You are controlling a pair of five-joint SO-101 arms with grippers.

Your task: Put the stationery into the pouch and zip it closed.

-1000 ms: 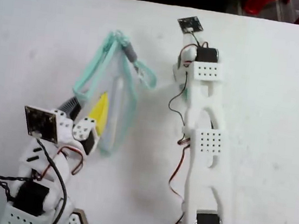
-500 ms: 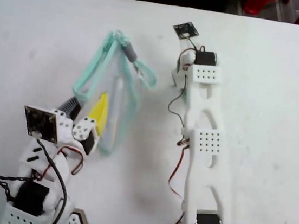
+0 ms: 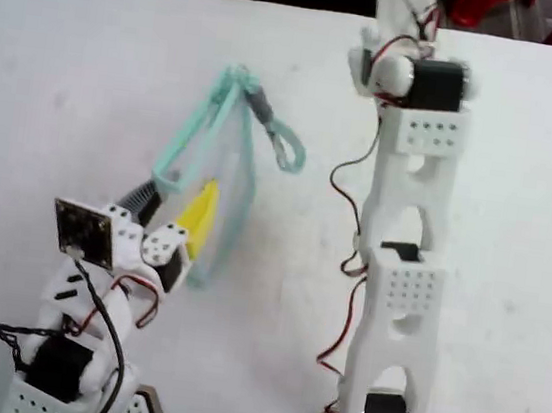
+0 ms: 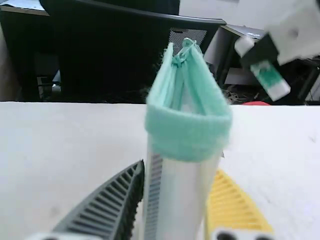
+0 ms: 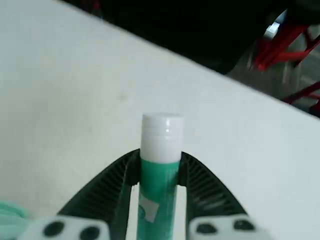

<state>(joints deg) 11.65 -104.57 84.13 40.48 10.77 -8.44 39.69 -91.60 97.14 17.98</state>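
On the left arm [image 3: 64,291], the grey and yellow jaws are drawn nearly together, pinching the near end of the clear plastic pouch with mint-green trim [image 3: 223,165]. The pouch is tipped up on edge over the white counter [image 3: 72,61], its green-edged mouth spread apart. On the right arm [image 3: 403,283], the jaws are narrowed onto a green glue stick with a white cap [image 5: 160,165], gripping its body. The stick is held well beyond the pouch's far end, off to the right arm's side.
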